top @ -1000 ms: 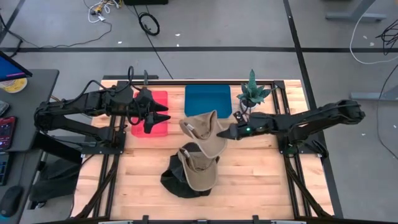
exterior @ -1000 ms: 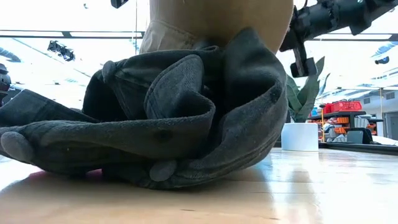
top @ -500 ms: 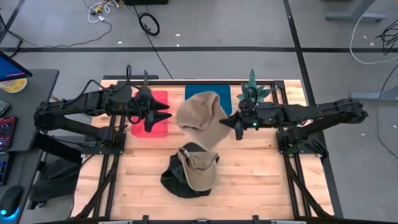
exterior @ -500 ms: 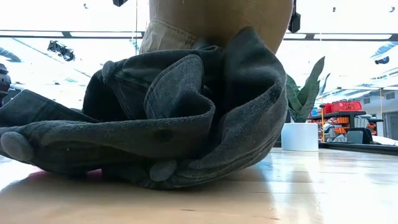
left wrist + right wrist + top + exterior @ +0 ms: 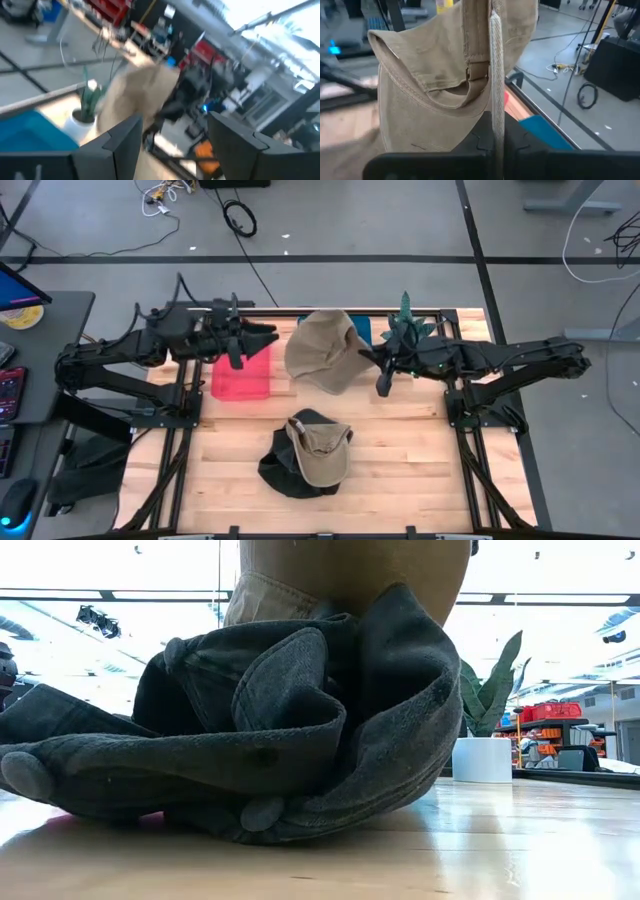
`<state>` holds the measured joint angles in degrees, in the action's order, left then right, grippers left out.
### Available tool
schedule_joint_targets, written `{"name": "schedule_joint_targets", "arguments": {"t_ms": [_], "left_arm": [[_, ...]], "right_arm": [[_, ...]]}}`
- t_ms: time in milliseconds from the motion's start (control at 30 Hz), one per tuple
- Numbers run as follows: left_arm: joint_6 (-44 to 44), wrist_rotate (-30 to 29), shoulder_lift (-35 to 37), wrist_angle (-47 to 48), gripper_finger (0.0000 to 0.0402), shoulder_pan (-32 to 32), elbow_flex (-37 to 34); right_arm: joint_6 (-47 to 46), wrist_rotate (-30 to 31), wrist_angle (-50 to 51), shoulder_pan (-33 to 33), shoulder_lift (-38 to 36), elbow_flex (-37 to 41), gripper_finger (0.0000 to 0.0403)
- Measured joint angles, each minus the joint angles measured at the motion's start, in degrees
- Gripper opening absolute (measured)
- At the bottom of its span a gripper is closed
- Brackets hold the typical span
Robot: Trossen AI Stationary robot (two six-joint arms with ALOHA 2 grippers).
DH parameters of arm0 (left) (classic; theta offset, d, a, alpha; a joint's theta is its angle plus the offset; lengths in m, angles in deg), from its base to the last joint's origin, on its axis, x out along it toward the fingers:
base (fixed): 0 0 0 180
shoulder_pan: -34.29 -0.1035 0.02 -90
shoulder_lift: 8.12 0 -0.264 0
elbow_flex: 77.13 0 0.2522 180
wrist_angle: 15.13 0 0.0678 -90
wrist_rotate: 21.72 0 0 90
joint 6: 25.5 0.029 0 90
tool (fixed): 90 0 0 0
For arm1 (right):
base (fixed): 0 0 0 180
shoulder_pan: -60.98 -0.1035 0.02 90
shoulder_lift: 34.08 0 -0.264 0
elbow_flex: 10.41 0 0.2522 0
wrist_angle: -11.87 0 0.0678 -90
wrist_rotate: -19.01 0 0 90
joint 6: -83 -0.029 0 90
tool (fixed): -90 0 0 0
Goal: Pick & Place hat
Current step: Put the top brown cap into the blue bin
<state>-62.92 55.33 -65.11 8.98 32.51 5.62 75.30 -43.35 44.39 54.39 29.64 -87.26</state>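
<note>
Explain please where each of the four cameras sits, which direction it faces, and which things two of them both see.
High view: above the table, looking straight down; both arms show, the right gripper shut on the tan hat.
Low view: at table-top height, looking level; the dark hat fills it, no arm shows.
Left wrist view: on the left arm, past its open left gripper toward the tan hat.
Right wrist view: on the right arm, close on the tan hat.
Shared: high and low views both show the potted plant.

Hat pile blocks table centre; potted plant crowds far edge; sides free.
</note>
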Motion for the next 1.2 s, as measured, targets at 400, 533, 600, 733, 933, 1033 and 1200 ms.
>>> {"name": "schedule_joint_targets", "arguments": {"t_ms": [400, 533, 600, 733, 933, 1033, 1200], "left_arm": [[8.32, 1.66, -0.39, -0.04, 0.0269, -4.70, 0.04], [8.46, 2.57, -0.39, 0.08, 0.0283, -6.76, 0.04], [8.37, 2.64, -0.73, 0.02, 0.0286, -7.86, 0.04], [8.36, 3.27, -2.35, -2.35, 0.0285, -9.50, 0.00], [6.94, 8.79, -6.28, -6.41, 0.0285, -10.71, 0.07], [9.18, 8.92, -7.81, -3.98, 0.0284, -10.71, 0.05], [8.10, 11.81, -9.06, -3.93, 0.0284, -11.06, 0.02]], "right_arm": [[4.08, -2.04, -2.20, 0.00, 0.42, 0.00, 0.0005], [5.33, -2.17, -4.23, 0.00, 0.42, 0.02, 0.0005], [5.93, -2.17, -5.77, 0.00, 0.40, 0.02, 0.0005], [7.06, -2.86, -6.95, 0.11, 0.71, 0.02, 0.0005], [7.30, -3.56, -8.50, 1.05, 1.77, 0.07, 0.0005], [7.28, -4.82, -9.40, 1.16, 2.14, 0.07, 0.0005], [6.39, -4.87, -8.39, 1.20, 2.59, 0.07, 0.0006]]}}
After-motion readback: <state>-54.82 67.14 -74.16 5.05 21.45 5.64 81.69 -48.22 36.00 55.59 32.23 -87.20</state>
